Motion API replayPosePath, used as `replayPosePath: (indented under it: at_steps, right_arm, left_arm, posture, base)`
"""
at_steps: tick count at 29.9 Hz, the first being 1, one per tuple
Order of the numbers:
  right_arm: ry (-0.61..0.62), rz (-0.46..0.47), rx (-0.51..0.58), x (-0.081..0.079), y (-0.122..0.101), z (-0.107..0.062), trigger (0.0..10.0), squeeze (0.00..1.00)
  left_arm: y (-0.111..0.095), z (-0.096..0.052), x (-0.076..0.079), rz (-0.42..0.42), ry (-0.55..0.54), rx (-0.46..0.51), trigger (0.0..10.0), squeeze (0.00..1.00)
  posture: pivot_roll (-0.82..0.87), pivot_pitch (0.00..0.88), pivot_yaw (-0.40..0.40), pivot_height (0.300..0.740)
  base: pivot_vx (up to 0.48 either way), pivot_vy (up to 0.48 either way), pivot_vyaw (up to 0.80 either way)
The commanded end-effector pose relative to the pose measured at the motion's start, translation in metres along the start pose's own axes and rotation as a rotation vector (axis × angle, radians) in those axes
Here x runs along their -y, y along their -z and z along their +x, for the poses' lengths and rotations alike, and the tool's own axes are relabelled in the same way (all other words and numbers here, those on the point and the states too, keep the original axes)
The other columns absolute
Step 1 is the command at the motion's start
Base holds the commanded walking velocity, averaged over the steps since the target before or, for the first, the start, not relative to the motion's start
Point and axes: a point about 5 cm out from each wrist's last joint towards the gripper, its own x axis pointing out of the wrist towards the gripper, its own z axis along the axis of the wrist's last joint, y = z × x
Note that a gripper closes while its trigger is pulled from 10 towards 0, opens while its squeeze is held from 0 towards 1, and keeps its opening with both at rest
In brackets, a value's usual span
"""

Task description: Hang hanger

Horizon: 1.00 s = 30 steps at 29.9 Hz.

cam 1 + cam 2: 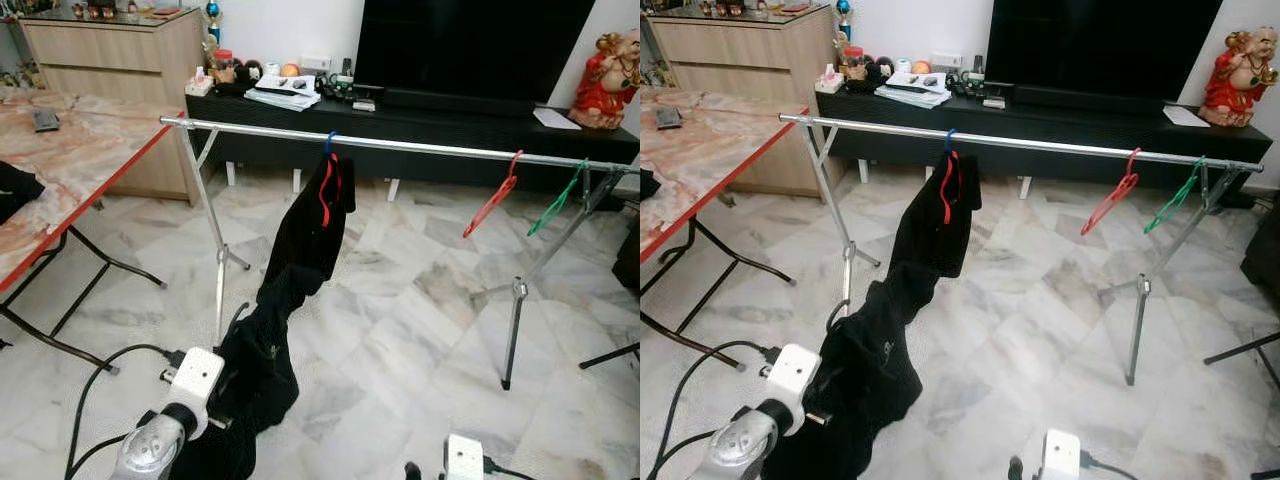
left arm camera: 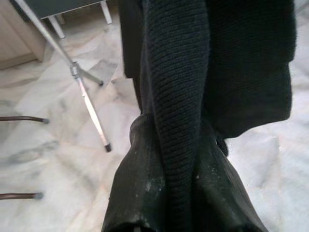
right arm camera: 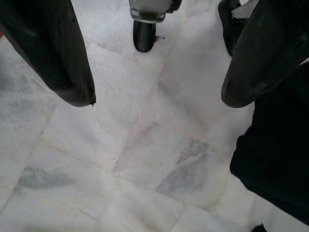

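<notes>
The blue hanger (image 1: 326, 190) with the black garment (image 1: 300, 250) already hangs near the left end of the rail (image 1: 420, 146). The left gripper (image 2: 181, 193) pinches another black garment; the right gripper (image 3: 154, 72) points at the floor, fingers spread. I'd move gently, avoiding any tug that unhooks the hanger.

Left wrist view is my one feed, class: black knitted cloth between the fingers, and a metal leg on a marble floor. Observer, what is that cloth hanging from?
Observer: One black garment hangs on a blue hanger hooked over the silver rail. The cloth in the left gripper is another black garment.
Operator: Anything else on that rail?
Observer: Two bare hangers toward its right end, a red hanger and a green hanger.
Operator: And the other arm?
Observer: The right gripper is low over the floor, fingers apart, holding nothing.
</notes>
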Motion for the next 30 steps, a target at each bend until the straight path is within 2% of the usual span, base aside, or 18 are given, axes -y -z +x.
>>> replayPosePath:
  at_steps: [1,7,12,14,16,19,21,22,25,28,30]
  right_arm:
    - [0.017,-0.012,-0.008,0.004,0.003,-0.001,10.0,0.00]
    - [0.008,-0.037,-0.005,0.003,0.006,-0.002,10.0,0.00]
    - [0.006,-0.030,-0.012,0.004,0.008,-0.002,10.0,0.00]
    - [0.011,-0.033,-0.014,0.005,0.008,-0.002,10.0,0.00]
    - [0.008,-0.034,-0.015,0.004,0.009,-0.002,10.0,0.00]
    - [0.011,-0.039,-0.016,0.004,0.010,-0.003,10.0,0.00]
    - [0.016,-0.056,-0.007,0.005,0.009,-0.003,10.0,0.00]
    - [0.031,-0.059,0.008,0.008,0.006,-0.002,10.0,0.00]
    - [0.082,-0.053,0.041,0.018,0.000,-0.003,10.0,0.00]
    - [0.150,-0.075,0.082,0.030,-0.007,-0.004,10.0,0.00]
    - [0.174,-0.085,0.189,0.036,-0.023,-0.005,10.0,0.00]
  left_arm:
    - [-0.007,-0.006,-0.011,0.079,-0.035,0.047,10.0,0.00]
    - [-0.008,-0.017,-0.022,0.125,-0.079,0.066,10.0,0.00]
    - [-0.001,-0.026,-0.017,0.106,-0.077,0.042,10.0,0.00]
    - [0.002,-0.034,-0.018,0.076,-0.094,0.037,10.0,0.00]
    - [0.017,-0.049,-0.028,0.086,-0.119,-0.016,10.0,0.00]
    - [0.030,-0.064,-0.043,0.098,-0.178,-0.060,10.0,0.00]
    - [0.032,-0.069,-0.049,0.100,-0.203,-0.072,10.0,0.00]
    - [0.033,-0.073,-0.055,0.102,-0.227,-0.079,10.0,0.00]
    - [0.034,-0.079,-0.061,0.088,-0.251,-0.084,10.0,0.00]
    - [0.034,-0.080,-0.059,0.083,-0.250,-0.083,10.0,0.00]
    - [0.033,-0.080,-0.054,0.070,-0.251,-0.077,10.0,0.00]
  posture:
    - [0.10,0.000,-0.032,0.740]
    - [0.10,0.000,-0.029,0.740]
    - [0.09,0.000,-0.029,0.740]
    - [0.09,0.000,-0.030,0.740]
    - [0.09,0.000,-0.028,0.740]
    - [0.09,0.000,-0.027,0.740]
    - [0.10,0.000,-0.030,0.740]
    - [0.10,0.000,-0.032,0.740]
    - [0.10,0.000,-0.036,0.740]
    - [0.10,0.000,-0.039,0.740]
    - [0.10,0.000,-0.043,0.740]
  base:
    - [0.000,0.000,0.00]
    - [0.000,0.000,0.00]
    - [0.000,0.000,0.00]
    - [0.000,0.000,0.00]
    - [0.000,0.000,0.00]
    - [0.000,0.000,0.00]
    - [0.000,0.000,0.00]
    - [0.000,0.000,0.00]
    - [0.000,0.000,0.00]
    - [0.000,0.000,0.00]
    - [0.000,0.000,0.00]
